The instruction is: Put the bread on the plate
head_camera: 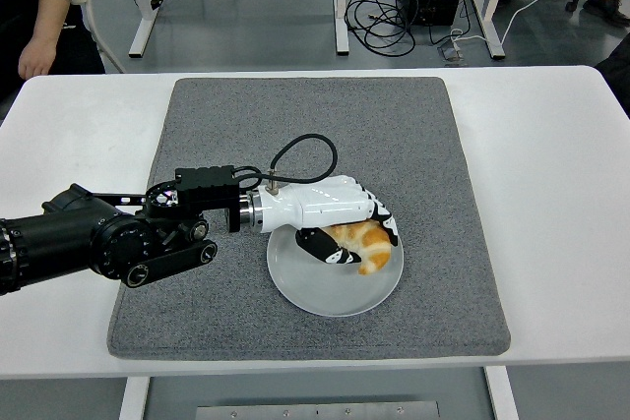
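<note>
1. Left hand (340,228) reached in from the left edge on a black arm (89,243); white shell, black-and-white fingers (330,248).
2. Hand was clenched around the bread (366,241), fingers curled under and over it, thumb side below.
3. Bread was a golden-orange roll, mostly under the palm, its lower tip poking out just below the fingertips.
4. Bread sat over the upper part of the plate (325,292); couldn't tell if it touched the plate surface.
5. Plate was pale grey, round, directly beneath the hand and extending out below it, toward the near edge.
6. Plate lay on a grey mat (197,322), which spread out on all sides of the hand.
7. Mat lay on the white tabletop (561,243), bare to the right of the hand.
8. A black cable (300,145) looped up from the wrist, just above the hand.
9. A person's hand (37,51) showed far up-left of the robot hand, past the tabletop's far edge.
10. Cables (389,17) lay on the floor, well beyond the hand.
</note>
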